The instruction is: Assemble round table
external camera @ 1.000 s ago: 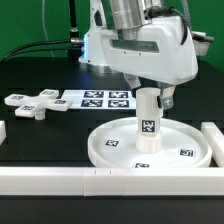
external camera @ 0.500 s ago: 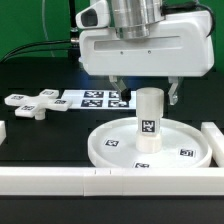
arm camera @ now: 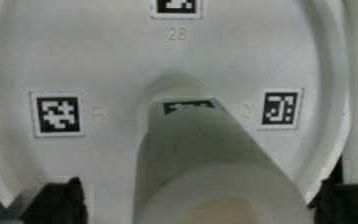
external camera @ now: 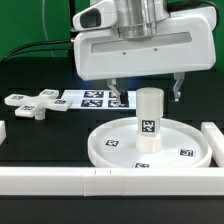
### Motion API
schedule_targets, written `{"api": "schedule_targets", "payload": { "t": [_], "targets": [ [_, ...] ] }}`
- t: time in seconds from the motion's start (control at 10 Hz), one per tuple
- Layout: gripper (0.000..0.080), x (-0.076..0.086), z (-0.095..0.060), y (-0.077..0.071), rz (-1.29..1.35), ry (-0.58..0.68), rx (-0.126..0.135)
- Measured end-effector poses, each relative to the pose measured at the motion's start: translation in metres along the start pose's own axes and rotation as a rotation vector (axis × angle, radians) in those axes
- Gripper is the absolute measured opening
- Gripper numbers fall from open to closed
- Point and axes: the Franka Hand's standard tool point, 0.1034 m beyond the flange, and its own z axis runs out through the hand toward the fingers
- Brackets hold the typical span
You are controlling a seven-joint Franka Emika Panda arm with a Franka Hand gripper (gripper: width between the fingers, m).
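we see the small cross-shaped piece (external camera: 35,103) lying well off to the exterior view's left of our gripper (external camera: 146,98), on the table. the jaws are spread wide and hold nothing. directly beneath, between them, the stubby post (external camera: 148,122) stands with its long axis vertical, at the centre of the round disc (external camera: 170,135).

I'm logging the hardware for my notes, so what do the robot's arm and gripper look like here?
The gripper has a wide, boxy white body with two short, slim light grey fingers under it. Above sits a grey metallic cylindrical wrist. No tags show on it.
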Motion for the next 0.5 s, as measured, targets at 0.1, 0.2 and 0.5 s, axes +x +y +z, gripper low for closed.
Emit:
{"api": "schedule_targets", "payload": {
  "t": [0.1,0.2,0.5],
  "targets": [
    [0.0649,0.0001,0.0001,-0.0029,-0.149,-0.014,-0.017],
    [0.0649,0.0000,0.0015,-0.0042,-0.258,-0.017,-0.016],
    [0.0649,-0.0012,0.0039,-0.0054,-0.520,-0.024,-0.018]
  ]
}}
